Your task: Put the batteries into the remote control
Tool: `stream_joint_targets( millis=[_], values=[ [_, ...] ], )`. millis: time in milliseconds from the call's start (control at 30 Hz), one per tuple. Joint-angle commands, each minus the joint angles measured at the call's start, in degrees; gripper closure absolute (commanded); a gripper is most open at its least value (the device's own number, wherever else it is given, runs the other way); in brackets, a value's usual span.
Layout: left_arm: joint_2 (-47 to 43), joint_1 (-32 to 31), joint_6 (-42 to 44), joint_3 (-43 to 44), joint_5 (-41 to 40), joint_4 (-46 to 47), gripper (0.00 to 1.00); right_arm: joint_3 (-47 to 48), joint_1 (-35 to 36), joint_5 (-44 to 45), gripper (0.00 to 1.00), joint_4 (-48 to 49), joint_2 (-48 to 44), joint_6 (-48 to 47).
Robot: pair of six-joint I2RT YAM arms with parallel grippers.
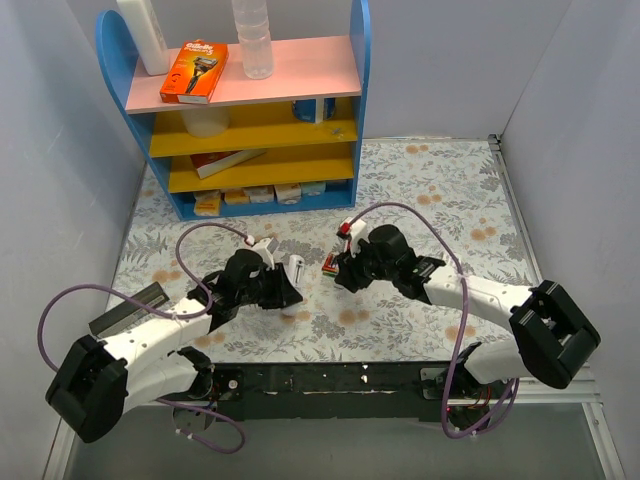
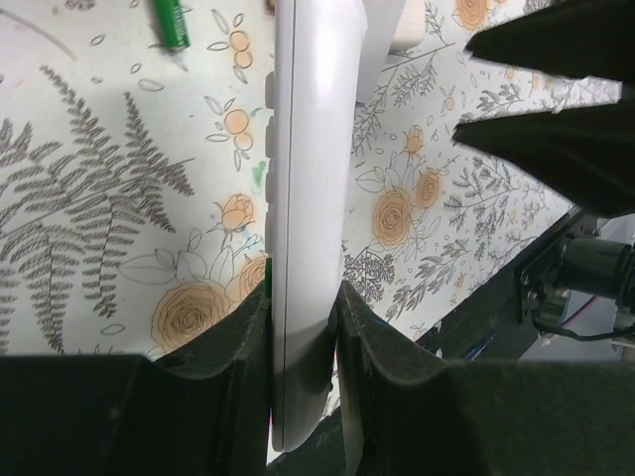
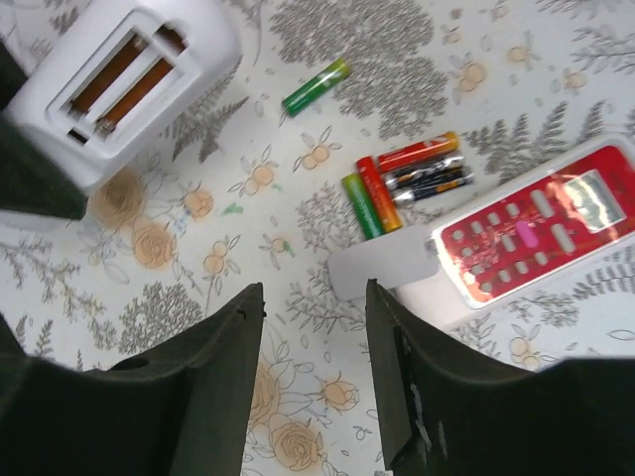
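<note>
My left gripper (image 2: 303, 327) is shut on the slim white remote control (image 2: 310, 198), gripping it by its edges at one end; it also shows in the top view (image 1: 297, 272). In the right wrist view the remote's back (image 3: 119, 84) shows an open battery compartment with two empty slots. A green battery (image 3: 316, 86) lies alone on the cloth, and it also shows in the left wrist view (image 2: 171, 22). Several red, green and dark batteries (image 3: 407, 178) lie together nearby. My right gripper (image 3: 313, 297) is open and empty above the cloth, close to a flat white battery cover (image 3: 382, 268).
A red-and-white remote (image 3: 536, 233) lies right of the battery group. A blue shelf unit (image 1: 250, 110) with boxes and bottles stands at the back. A dark flat object (image 1: 125, 310) lies at the table's left. The right arm's fingers (image 2: 556, 89) show close to the held remote.
</note>
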Motion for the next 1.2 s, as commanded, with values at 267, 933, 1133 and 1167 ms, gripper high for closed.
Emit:
stream_joint_targets(
  millis=[267, 933, 1133, 1167],
  values=[
    [-11.4, 1.7, -6.4, -4.2, -8.6, -0.2, 1.0, 18.3, -0.1, 21.9, 0.47, -15.4, 10.9, 5.5],
    [-24.4, 3.2, -13.5, -9.8, -17.4, -7.3, 1.0, 45.0, 8.0, 17.8, 0.45, -29.9, 31.5, 21.1],
    [-26.4, 3.3, -13.2, -9.7, -17.1, -8.6, 1.0, 46.5, 9.0, 18.9, 0.46, -31.5, 33.9, 21.0],
    [-26.5, 3.3, -13.2, -9.7, -17.0, -8.6, 1.0, 46.1, 9.0, 18.6, 0.46, -31.9, 33.8, 19.6]
  ],
)
